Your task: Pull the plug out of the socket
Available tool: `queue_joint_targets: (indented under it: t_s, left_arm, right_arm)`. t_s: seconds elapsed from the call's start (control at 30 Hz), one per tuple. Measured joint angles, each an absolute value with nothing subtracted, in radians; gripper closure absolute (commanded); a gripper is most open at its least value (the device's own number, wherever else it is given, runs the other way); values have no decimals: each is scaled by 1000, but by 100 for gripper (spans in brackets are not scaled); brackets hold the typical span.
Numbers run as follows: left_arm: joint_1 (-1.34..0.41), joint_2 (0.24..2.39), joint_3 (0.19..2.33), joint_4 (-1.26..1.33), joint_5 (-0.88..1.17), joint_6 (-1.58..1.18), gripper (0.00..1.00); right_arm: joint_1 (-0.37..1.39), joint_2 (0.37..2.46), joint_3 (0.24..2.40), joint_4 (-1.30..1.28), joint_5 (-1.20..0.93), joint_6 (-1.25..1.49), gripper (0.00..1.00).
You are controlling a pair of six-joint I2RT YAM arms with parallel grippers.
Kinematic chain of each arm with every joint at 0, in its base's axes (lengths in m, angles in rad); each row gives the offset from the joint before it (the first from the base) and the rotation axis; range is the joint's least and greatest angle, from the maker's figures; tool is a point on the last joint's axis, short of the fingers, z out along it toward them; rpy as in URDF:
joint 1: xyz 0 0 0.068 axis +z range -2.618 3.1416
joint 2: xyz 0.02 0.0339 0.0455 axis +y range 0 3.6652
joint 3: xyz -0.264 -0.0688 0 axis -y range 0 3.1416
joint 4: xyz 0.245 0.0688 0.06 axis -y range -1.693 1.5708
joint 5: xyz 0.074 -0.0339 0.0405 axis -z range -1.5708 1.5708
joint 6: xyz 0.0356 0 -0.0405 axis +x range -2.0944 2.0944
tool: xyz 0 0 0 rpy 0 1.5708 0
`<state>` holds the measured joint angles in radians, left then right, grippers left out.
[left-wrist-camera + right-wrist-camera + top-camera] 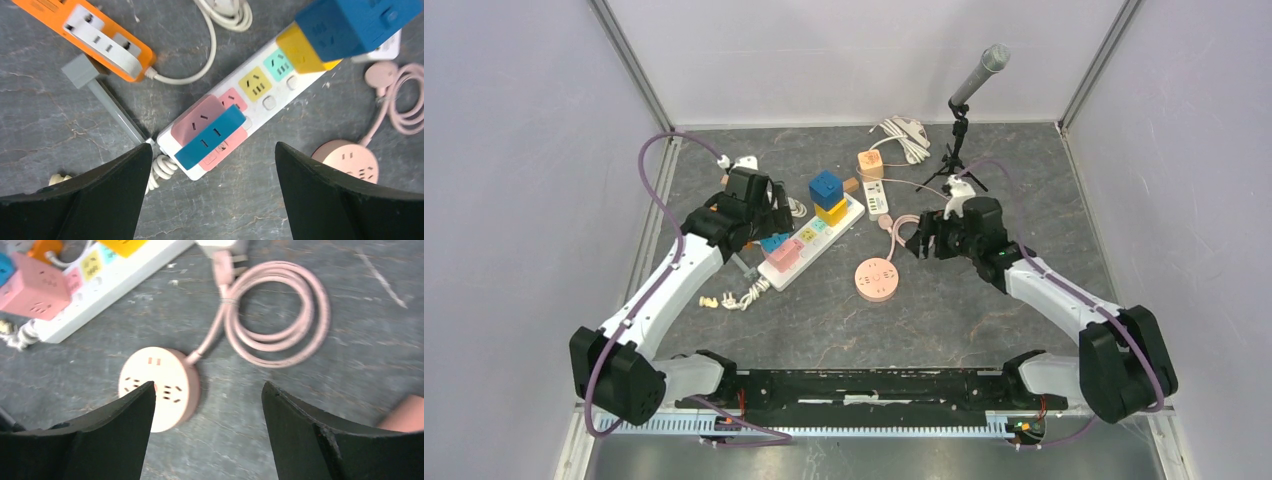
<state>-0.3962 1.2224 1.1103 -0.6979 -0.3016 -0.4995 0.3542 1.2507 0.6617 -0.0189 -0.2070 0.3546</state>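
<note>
A white power strip (816,238) with coloured sockets lies left of centre. A pink adapter (783,254) and a blue adapter (774,241) are plugged in side by side at its near end. A blue cube (826,187) sits on a yellow cube (831,210) at its far end. My left gripper (771,215) is open and hovers above the near end. In the left wrist view the pink adapter (200,116) and blue adapter (212,137) lie just ahead of my left gripper (214,146). My right gripper (919,240) is open and empty, over bare table beside a round pink socket (160,385).
The round pink socket (876,278) has a coiled pink cord (280,315). An orange power strip (90,37) lies left of the white strip. A microphone on a tripod (969,100), an orange cube (870,163), a small white strip (877,198) and a white cable (904,135) stand at the back.
</note>
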Motion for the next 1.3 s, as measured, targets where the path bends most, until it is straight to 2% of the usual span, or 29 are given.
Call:
queue_joint_targets:
  t_s: [0.1, 0.27, 0.43, 0.63, 0.77, 0.93, 1.0, 1.1, 1.2, 1.3]
  left_arm:
    - [-394, 1240, 1055, -670, -253, -472, 12]
    - [-394, 1257, 994, -640, -215, -446, 38]
    - [-387, 1258, 969, -621, -196, -396, 54]
    - [-384, 1269, 966, -609, -160, -361, 82]
    - [-390, 1278, 968, -592, -92, -356, 87]
    - [-392, 1282, 971, -597, -25, -399, 87]
    - [-388, 1283, 971, -596, 11, -439, 84]
    - [-396, 1284, 964, -592, 67, -493, 60]
    - [-402, 1282, 958, -588, 82, -522, 29]
    - [-402, 1258, 957, -595, 69, -542, 14]
  right_arm:
    - [416, 1283, 670, 35, -239, 375, 19]
    - [455, 1334, 686, 54, -255, 393, 20]
    - [464, 1346, 701, 58, -258, 397, 20]
    - [465, 1348, 708, 59, -258, 397, 21]
    - [465, 1351, 708, 49, -258, 396, 21]
    - [466, 1351, 709, 27, -258, 396, 21]
    - [469, 1351, 709, 20, -258, 396, 21]
    - [473, 1351, 709, 10, -259, 397, 20]
    - [483, 1352, 712, -2, -262, 402, 18]
    - [504, 1359, 727, -10, -263, 423, 17]
